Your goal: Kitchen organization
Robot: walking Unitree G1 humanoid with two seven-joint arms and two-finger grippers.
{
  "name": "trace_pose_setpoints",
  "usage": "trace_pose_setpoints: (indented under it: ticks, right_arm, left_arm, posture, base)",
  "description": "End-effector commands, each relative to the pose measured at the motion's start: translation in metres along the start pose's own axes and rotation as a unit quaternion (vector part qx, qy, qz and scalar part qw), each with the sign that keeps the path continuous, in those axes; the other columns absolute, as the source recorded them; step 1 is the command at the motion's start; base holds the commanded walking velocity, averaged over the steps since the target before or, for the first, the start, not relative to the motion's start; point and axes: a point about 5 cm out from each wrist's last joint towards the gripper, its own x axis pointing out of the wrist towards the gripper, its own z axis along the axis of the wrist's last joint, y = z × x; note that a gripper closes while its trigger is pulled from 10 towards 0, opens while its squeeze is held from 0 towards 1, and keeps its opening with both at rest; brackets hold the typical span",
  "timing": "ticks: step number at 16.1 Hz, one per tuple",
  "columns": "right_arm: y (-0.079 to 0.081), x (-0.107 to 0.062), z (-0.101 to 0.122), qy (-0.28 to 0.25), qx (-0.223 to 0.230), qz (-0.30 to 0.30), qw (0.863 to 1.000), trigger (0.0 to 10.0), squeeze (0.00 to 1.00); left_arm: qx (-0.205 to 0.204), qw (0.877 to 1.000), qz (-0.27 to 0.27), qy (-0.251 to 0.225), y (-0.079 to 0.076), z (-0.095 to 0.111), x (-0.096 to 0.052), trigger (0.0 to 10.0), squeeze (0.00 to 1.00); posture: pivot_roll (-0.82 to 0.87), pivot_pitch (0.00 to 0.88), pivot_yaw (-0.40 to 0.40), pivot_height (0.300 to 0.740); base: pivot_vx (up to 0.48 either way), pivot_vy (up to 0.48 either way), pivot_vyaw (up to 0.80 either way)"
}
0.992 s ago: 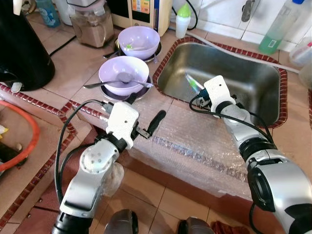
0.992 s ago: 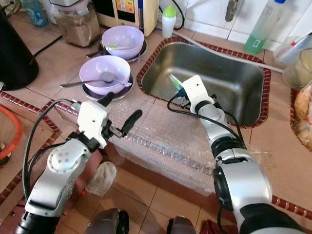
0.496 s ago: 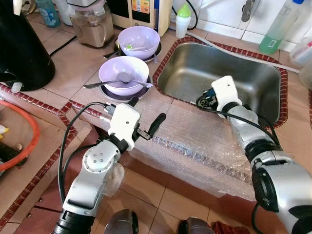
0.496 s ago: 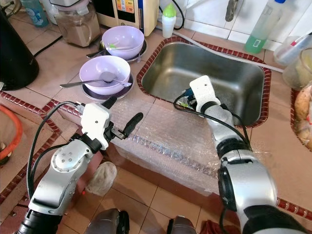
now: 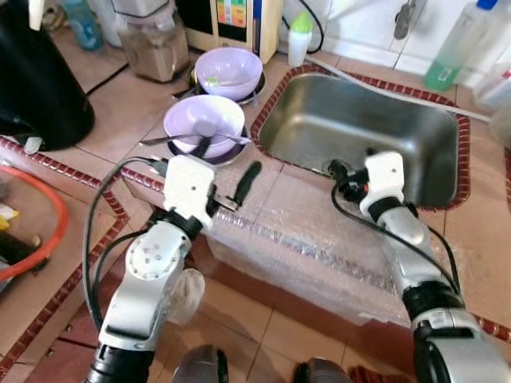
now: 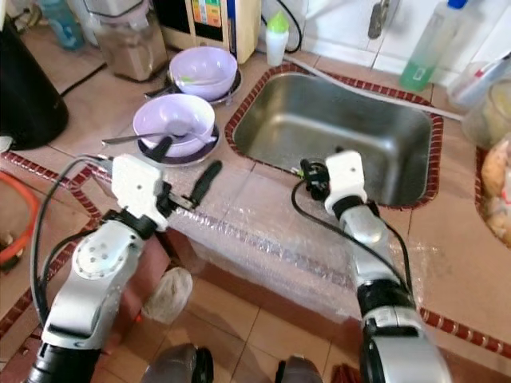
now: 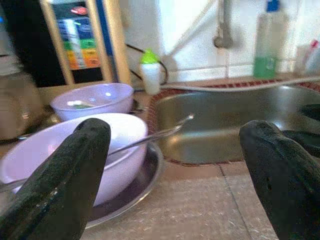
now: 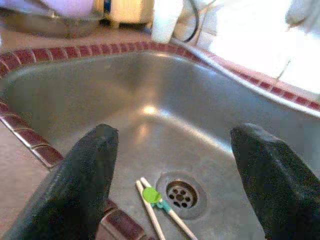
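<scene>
Two bowls (image 5: 204, 124) sat beside sink (image 5: 297, 88), unmoved; chopsticks (image 8: 157, 212) lay inside sink. Left gripper (image 5: 224, 163), right gripper (image 8: 175, 170): fingers spread, empty.

Two bowls (image 5: 203, 126) left of the sink (image 5: 359, 128) (chopsticks (image 8: 159, 210) in it, beside the drain (image 8: 180, 194)).

The right claw (image 8: 172, 175) hangs above the stainless steel sink basin (image 8: 100, 100), its two black fingers (image 8: 82, 185) spread wide apart with nothing between them. On the basin floor, just beside the round perforated drain (image 8: 181, 194), lies a pair of pale chopsticks joined by a green clip (image 8: 156, 204). A rim of dark red tiles (image 8: 45, 149) borders the sink. A white bottle (image 8: 167, 19) stands on the counter (image 8: 75, 37) beyond the far rim.
</scene>
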Motion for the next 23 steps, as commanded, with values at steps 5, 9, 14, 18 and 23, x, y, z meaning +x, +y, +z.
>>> trace_pose_setpoints:
  ticks: [5,9,14,18,23]
  right_arm:
    - [0.004,-0.018,0.024,-0.069,0.029,-0.052,0.996,10.0,1.00]
    - [0.008,-0.012,0.055,-0.115,-0.004,-0.039,0.993,10.0,1.00]
    - [0.020,-0.011,0.062,-0.100,-0.020,0.014,0.995,10.0,0.00]
    - [0.030,-0.026,0.052,-0.072,0.036,-0.015,0.997,10.0,0.00]
    - [0.038,-0.036,0.043,-0.050,0.064,-0.047,0.996,10.0,0.00]
  left_arm:
    - [0.011,0.998,0.065,-0.024,0.015,0.006,-0.006,10.0,0.00]
    - [0.005,0.995,0.094,-0.036,0.023,0.010,-0.004,10.0,0.00]
    - [-0.003,0.993,0.115,-0.036,0.029,0.010,-0.006,10.0,0.00]
    - [-0.001,0.988,0.147,-0.036,0.036,0.009,-0.013,10.0,0.00]
    - [-0.007,0.988,0.148,-0.040,0.035,0.010,-0.013,10.0,0.00]
  posture:
    - [0.01,0.000,0.011,0.740]
    - [0.00,0.000,0.012,0.740]
    - [-0.01,0.000,0.041,0.740]
    - [0.02,0.000,0.023,0.740]
    - [0.01,0.000,0.020,0.740]
  base:
    - [0.000,0.000,0.00]
    - [0.000,0.000,0.00]
    - [0.000,0.000,0.00]
    - [0.000,0.000,0.00]
    - [0.000,0.000,0.00]
